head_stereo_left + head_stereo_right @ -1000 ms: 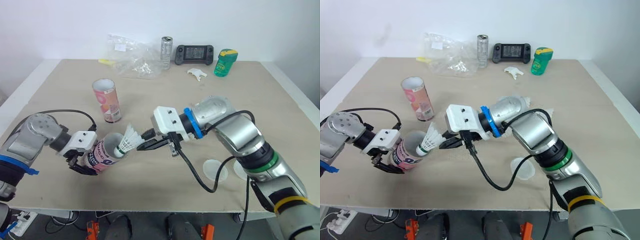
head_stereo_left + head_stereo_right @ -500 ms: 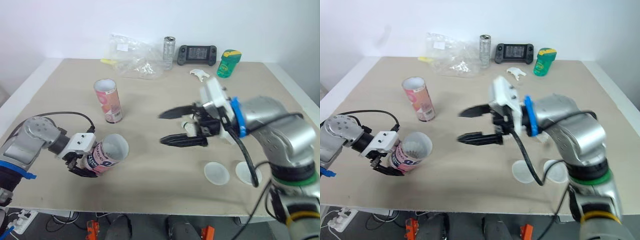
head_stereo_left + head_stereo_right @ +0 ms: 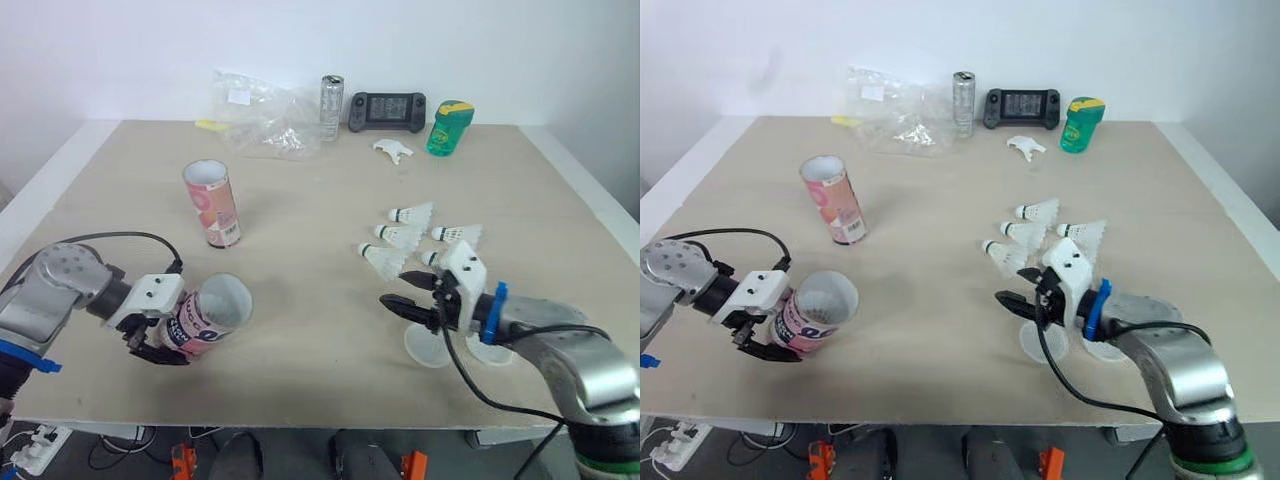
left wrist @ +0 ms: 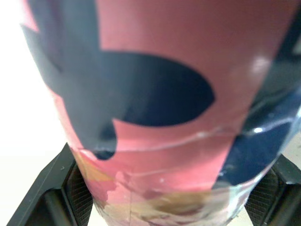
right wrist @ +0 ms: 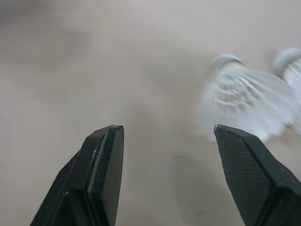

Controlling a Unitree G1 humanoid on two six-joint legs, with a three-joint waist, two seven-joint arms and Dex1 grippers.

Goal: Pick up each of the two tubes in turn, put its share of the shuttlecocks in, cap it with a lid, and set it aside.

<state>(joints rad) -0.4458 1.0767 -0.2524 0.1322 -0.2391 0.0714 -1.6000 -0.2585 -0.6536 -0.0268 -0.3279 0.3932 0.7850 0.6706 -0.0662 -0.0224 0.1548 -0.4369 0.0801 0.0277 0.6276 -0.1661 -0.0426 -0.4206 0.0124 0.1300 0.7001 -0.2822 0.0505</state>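
Left eye view shows you the left tool (image 3: 163, 336) clamped on a tilted tube (image 3: 215, 310) at the near left, the right tool (image 3: 406, 292) spread open, empty, beside the shuttlecocks (image 3: 402, 237).

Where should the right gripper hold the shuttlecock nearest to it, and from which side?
Hold the shuttlecock at the wide end of its skirt, away from the cork. It lies on its side, cork toward the robot's left, so the open right gripper should probably descend from above, jaws across it.

Glossy film wraps the pink tube (image 3: 205, 318), the table (image 3: 300, 280) is matt pale wood, the can (image 3: 332, 95) shiny metal.
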